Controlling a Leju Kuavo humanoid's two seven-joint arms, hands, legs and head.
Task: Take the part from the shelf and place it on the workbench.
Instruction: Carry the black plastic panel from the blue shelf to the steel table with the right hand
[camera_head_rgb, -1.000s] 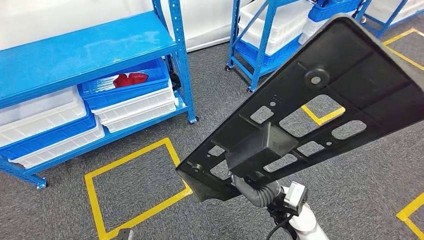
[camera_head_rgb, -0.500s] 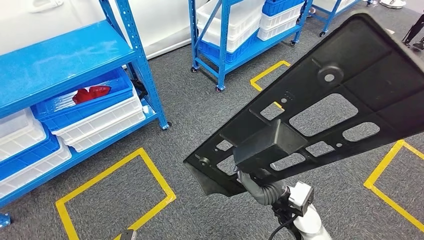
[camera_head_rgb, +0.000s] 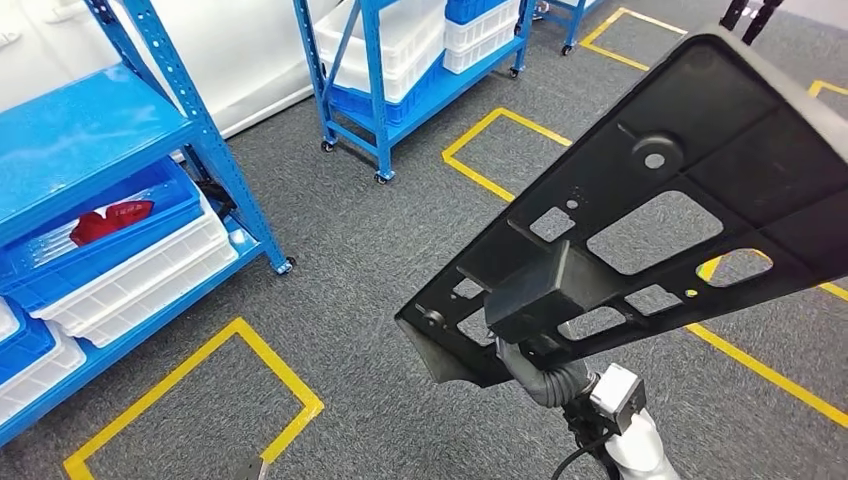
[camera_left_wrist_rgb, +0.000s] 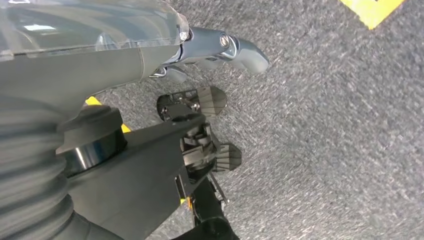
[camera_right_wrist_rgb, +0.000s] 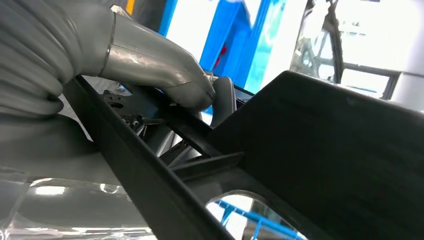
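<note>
Grey carpet floor marked with yellow tape squares; blue rack at left holding white bins and a blue bin with a red item; second blue rack on casters behind.

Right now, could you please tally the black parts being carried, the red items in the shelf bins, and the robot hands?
Black part: 1
Red item: 1
Robot hands: 2 (left robot hand, right robot hand)
Total: 4
</note>
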